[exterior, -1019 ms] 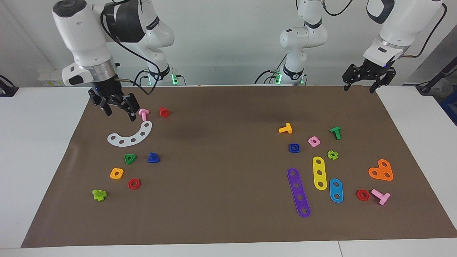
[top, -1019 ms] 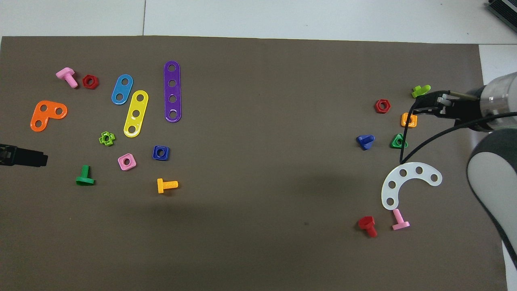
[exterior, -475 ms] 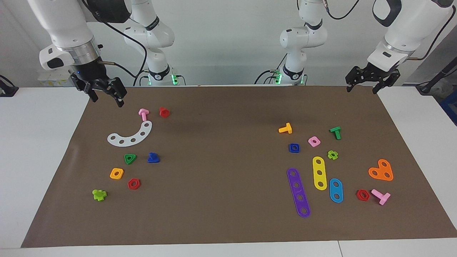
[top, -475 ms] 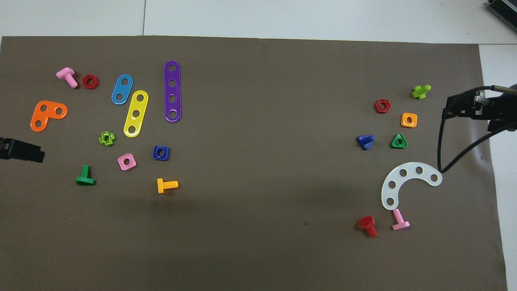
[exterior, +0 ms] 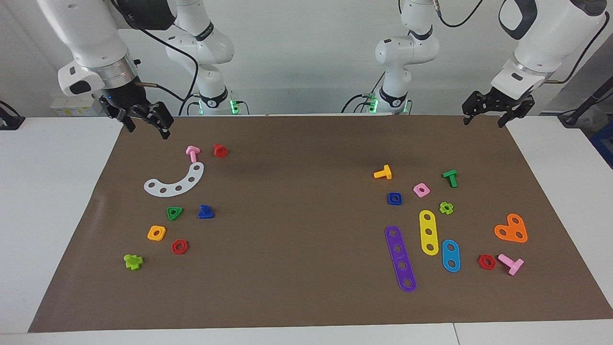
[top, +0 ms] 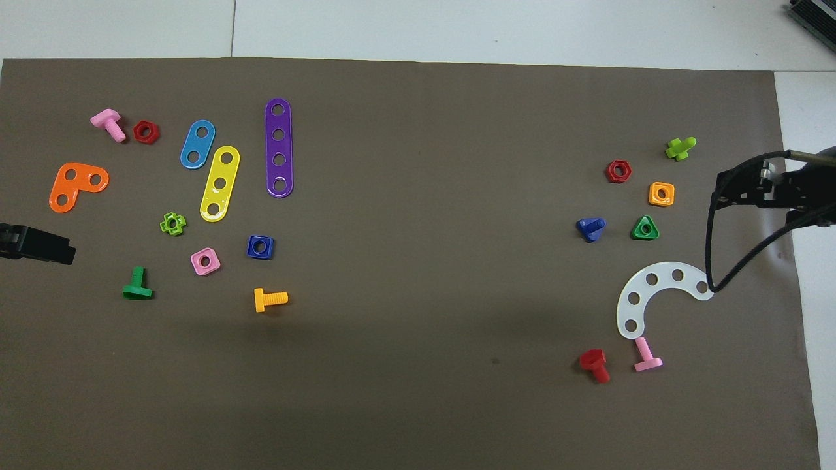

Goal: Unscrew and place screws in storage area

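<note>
Facing view: the dark-blue screw (exterior: pixel 206 212) lies on the brown mat (exterior: pixel 306 297) just beside the green triangular nut (exterior: pixel 174 212), near the white curved strip (exterior: pixel 175 182). The right gripper (exterior: pixel 143 125) hangs spread and empty, well apart from it. The left gripper (exterior: pixel 483 115) waits, spread and empty.

White table (exterior: pixel 43 201) carries brown mat (exterior: pixel 306 249); toy parts scattered on mat.

Cut off at the overhead view's edges: left gripper (top: pixel 36 243) and right gripper (top: pixel 771 189), arms out of sight.
</note>
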Robot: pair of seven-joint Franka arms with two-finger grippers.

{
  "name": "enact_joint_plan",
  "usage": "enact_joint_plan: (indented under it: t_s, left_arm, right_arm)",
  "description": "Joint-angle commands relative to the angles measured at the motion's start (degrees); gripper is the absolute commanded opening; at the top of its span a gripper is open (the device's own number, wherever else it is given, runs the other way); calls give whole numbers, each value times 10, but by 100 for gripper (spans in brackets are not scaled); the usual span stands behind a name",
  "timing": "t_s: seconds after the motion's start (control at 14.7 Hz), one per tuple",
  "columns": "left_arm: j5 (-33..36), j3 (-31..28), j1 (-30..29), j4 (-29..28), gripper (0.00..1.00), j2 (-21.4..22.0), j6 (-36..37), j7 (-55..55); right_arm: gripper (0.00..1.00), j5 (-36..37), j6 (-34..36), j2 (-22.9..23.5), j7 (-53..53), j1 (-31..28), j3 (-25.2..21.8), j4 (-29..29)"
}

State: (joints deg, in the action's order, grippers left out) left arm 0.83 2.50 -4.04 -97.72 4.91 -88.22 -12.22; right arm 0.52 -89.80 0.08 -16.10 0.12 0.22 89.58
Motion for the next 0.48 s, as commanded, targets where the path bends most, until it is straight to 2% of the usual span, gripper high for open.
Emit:
enact_joint_plan:
  t_s: [0.0,0.41]
  left_arm:
    - [15,1,3,-9,100,8,-6,10]
    - [15,0,3,-9,100,8,-7,9]
  right_arm:
    - [100,-13,5,4,16,-8,2,-8]
    - [100,-13,3,4,18,-6,3,-7]
